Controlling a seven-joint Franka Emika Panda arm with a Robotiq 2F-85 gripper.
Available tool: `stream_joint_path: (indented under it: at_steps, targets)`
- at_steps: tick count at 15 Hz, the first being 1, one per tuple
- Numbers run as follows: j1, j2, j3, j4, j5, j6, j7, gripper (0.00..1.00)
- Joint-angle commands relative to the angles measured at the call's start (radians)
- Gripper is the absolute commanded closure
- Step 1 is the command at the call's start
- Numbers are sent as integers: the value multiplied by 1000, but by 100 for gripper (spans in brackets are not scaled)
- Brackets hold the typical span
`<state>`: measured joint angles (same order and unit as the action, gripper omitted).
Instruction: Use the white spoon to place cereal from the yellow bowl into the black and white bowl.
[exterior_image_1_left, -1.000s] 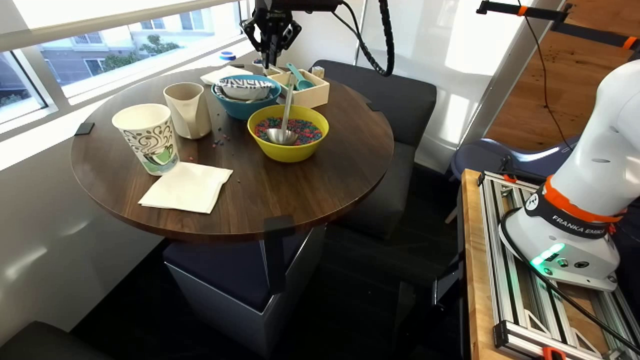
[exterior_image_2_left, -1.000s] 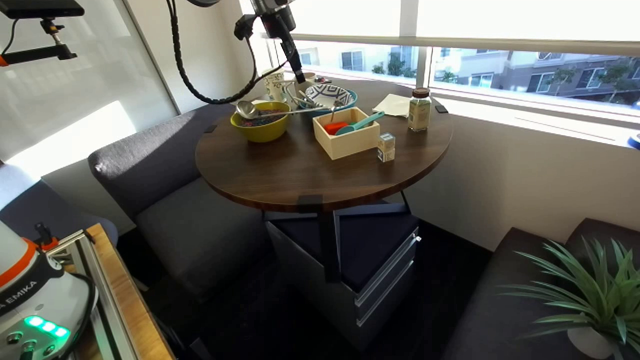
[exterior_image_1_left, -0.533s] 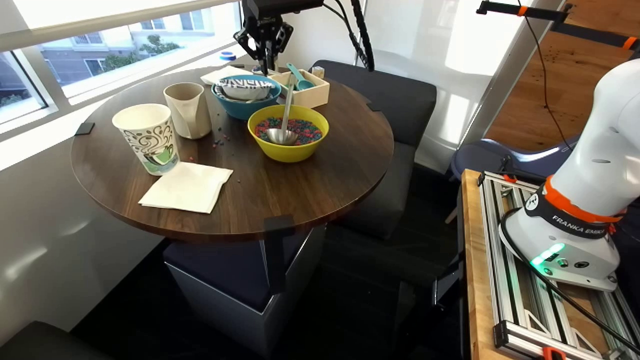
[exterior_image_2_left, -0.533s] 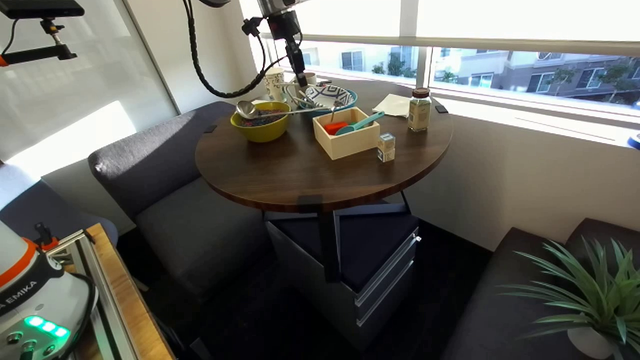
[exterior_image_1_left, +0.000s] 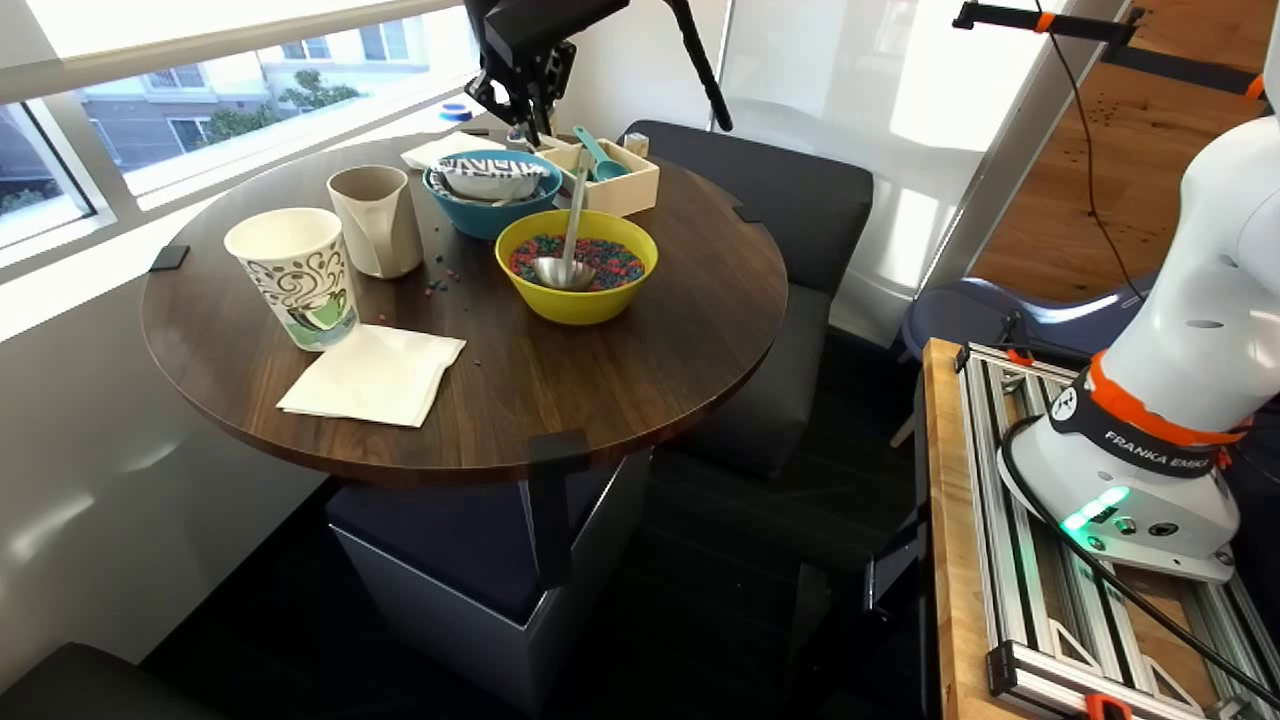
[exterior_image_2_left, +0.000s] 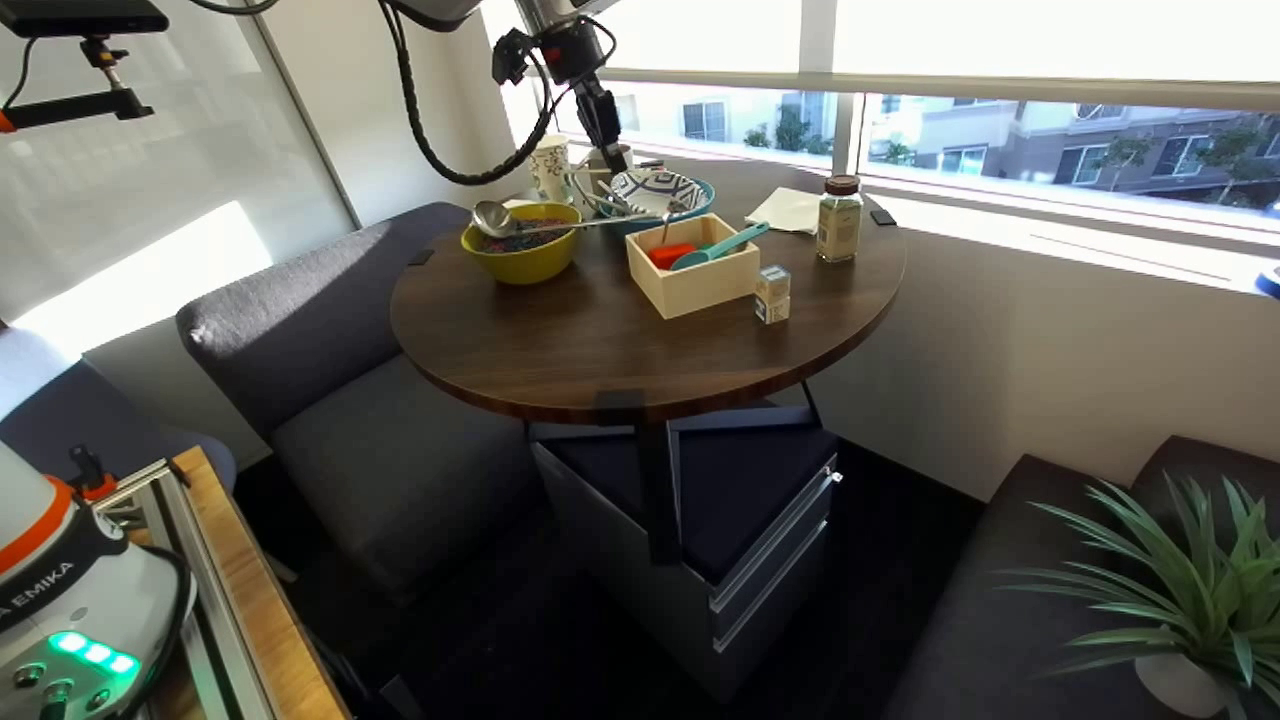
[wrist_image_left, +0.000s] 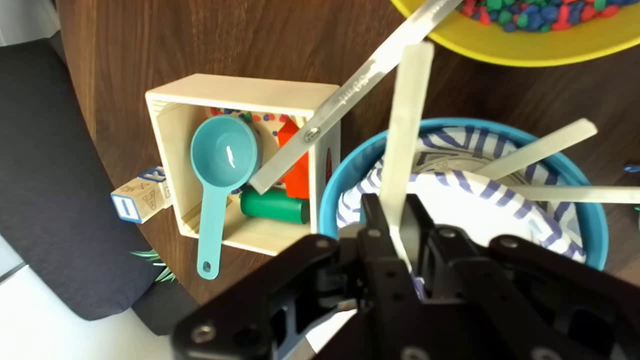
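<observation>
Near the black and white bowl (wrist_image_left: 480, 205), the white spoon (wrist_image_left: 404, 125) is flanked by the gripper's (wrist_image_left: 395, 211) fingers (wrist_image_left: 371, 212); whether pinched cannot be told. Cereal (wrist_image_left: 542, 15) seems not yet scooped.

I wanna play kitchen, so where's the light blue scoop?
In the wrist view, left of center, the light blue scoop lies in the wooden box beside the green cylinder, its handle poking past the rim.

The arm (exterior_image_1_left: 1172, 290) is outstretched, its claw (wrist_image_left: 392, 202) slanting downward with both jaws standing close together.
</observation>
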<state>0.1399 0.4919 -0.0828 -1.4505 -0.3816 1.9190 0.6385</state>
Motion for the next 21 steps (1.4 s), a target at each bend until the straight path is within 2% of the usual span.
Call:
stream_joint_path:
  at_steps: [1,8,15,21]
  targets:
    - [59,57,-27,72,-104,-60,3,96]
    - [149,108,-42,98,-352,-145,11,96]
    - [186,138,-18,63,-577,-209,5,96]
    - [190,144,22,32,-707,-230,-1,96]
